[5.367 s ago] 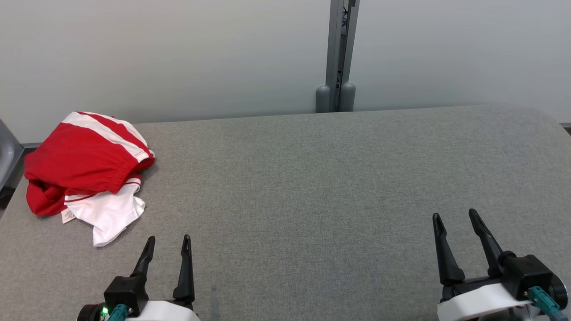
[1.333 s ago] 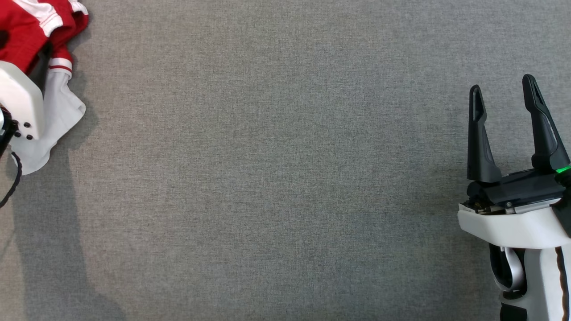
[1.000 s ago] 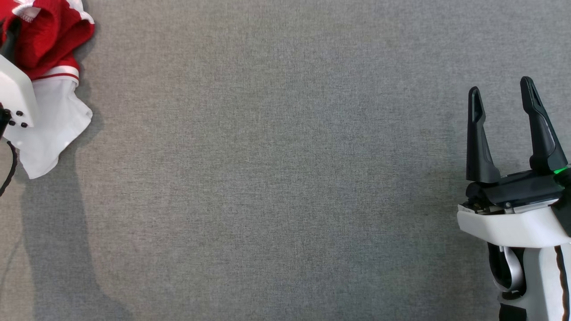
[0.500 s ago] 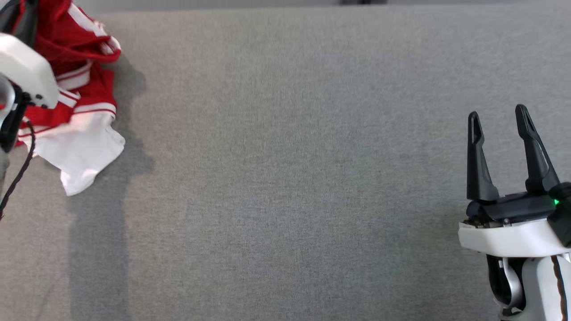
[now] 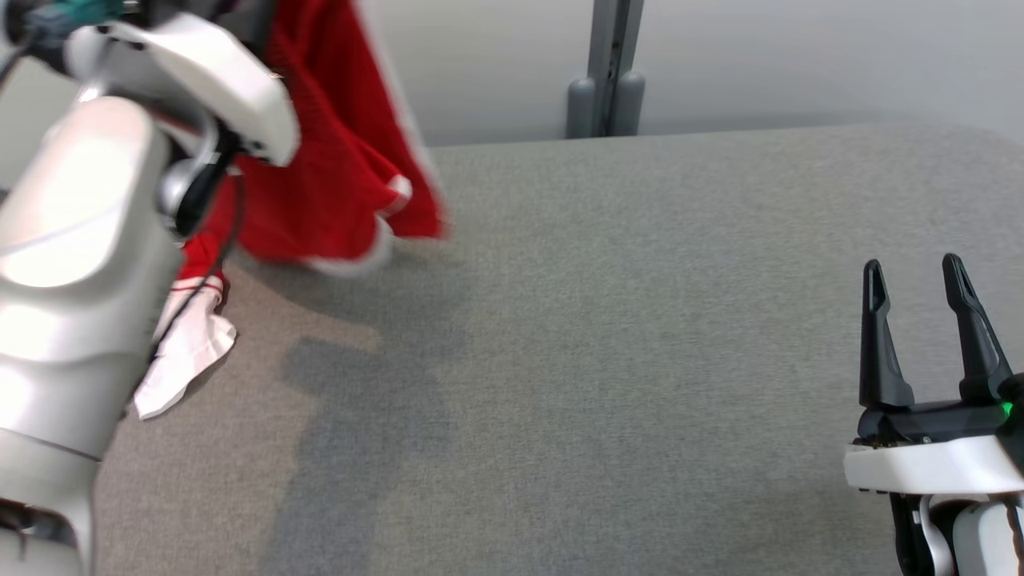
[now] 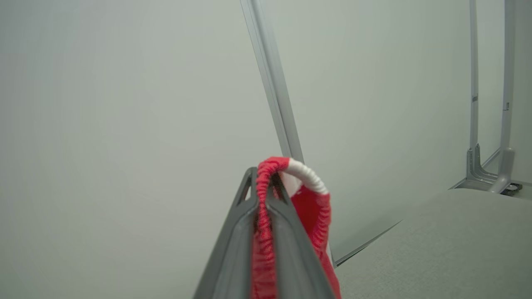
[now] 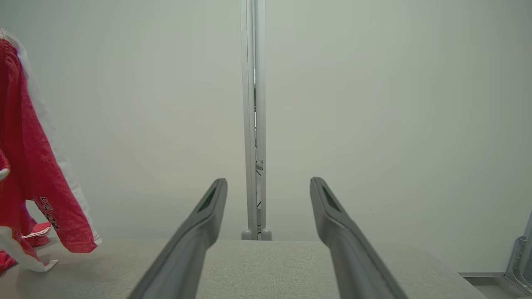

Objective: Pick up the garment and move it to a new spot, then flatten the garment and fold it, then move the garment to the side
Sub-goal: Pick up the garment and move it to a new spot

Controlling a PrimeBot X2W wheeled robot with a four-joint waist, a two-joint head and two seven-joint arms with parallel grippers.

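Head and wrist views. My left gripper [image 6: 264, 176] has its fingers [image 6: 289, 249] pressed narrow on the gathered red waistband [image 6: 262, 195] of the garment [image 5: 336, 176]. A white-trimmed loop of the band stands clear above the tips, and I cannot see how far the cloth runs down between them. In the head view the same gripper sits at the top left corner, cut off by the frame, its fingers out of view beyond the top edge. The garment hangs from it over the far left part of the desk [image 5: 640, 320]. Its red panel is smeared by blur along the right and lower edges, so I cannot make out the hem line. The left forearm [image 5: 72, 280] covers part of a second garment. A white corner [image 5: 188, 352] emerges beside it and appears to lie on the desk, though I cannot confirm contact. In the right wrist view the garment is cropped by the left edge, and its dark lettering [image 7: 43, 207] is too small to read. My right gripper [image 5: 912, 262] is at the lower right, well apart from the garment, its fingers [image 7: 199, 232] spread wide and holding nothing. Its wrist is cut off by the frame's corner. A grey post [image 5: 608, 64] rises behind the desk against the pale wall [image 5: 800, 56].
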